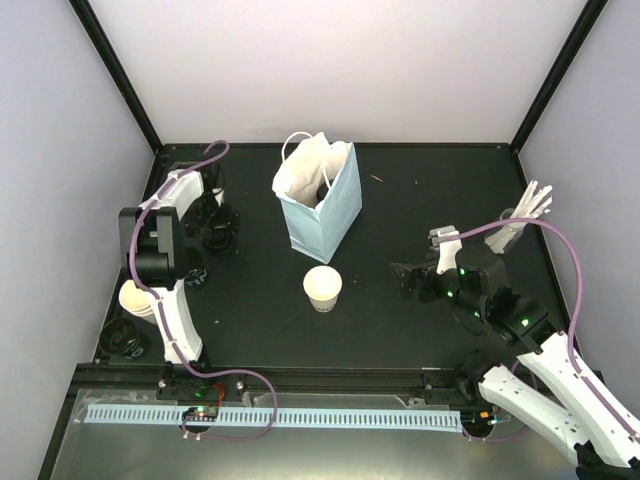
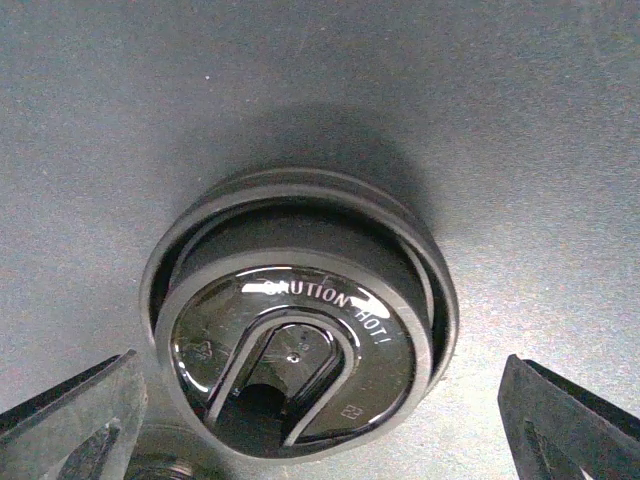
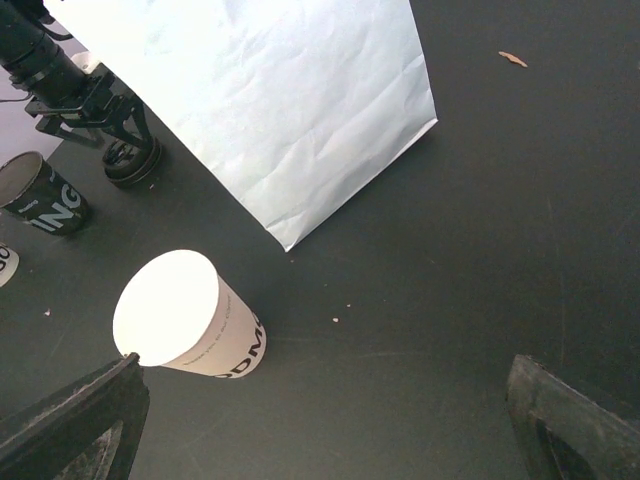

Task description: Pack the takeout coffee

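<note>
A glossy black lid marked "CAUTION HOT!" lies askew on top of another black lid on the dark table. My left gripper hangs open just above it, a finger on either side and neither touching. From above, that gripper is at the back left. A lidless cream paper cup stands mid-table in front of the bag. In the right wrist view this cup sits to the left, just beyond my left fingertip. My right gripper is open and holds nothing; seen from above it is right of the cup.
A light-blue paper bag stands open at the back centre. At the left edge are another cream cup and a dark cup. A glass of white sticks stands at the right. A black printed cup shows beside the left arm.
</note>
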